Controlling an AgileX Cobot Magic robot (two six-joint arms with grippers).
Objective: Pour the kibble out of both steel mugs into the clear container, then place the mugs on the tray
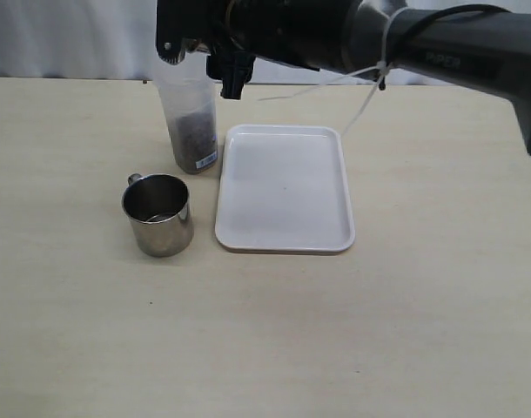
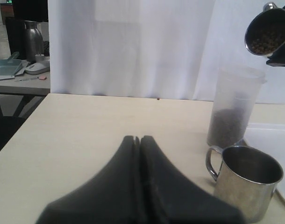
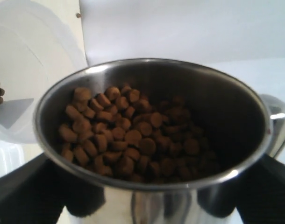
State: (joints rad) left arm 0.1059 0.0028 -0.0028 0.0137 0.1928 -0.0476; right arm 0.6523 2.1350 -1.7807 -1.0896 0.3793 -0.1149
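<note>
Above the clear container [image 1: 189,122], upper left of the exterior frame, the right claw [image 3: 152,203] pinches a tilted mug [image 2: 269,31], apparently to pour its kibble [image 3: 133,135]; the left claw [image 2: 138,149] sits pressed together, idle.

My right arm [image 1: 457,52]: dark grey shell, raised lettering, white cable ties [image 1: 383,54] trailing toward seven o'clock.
My left fingers [image 2: 166,186]: black, tapered.

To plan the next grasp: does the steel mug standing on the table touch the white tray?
Apart. In the exterior view, a strip of table lies between the standing mug and the tray.
</note>
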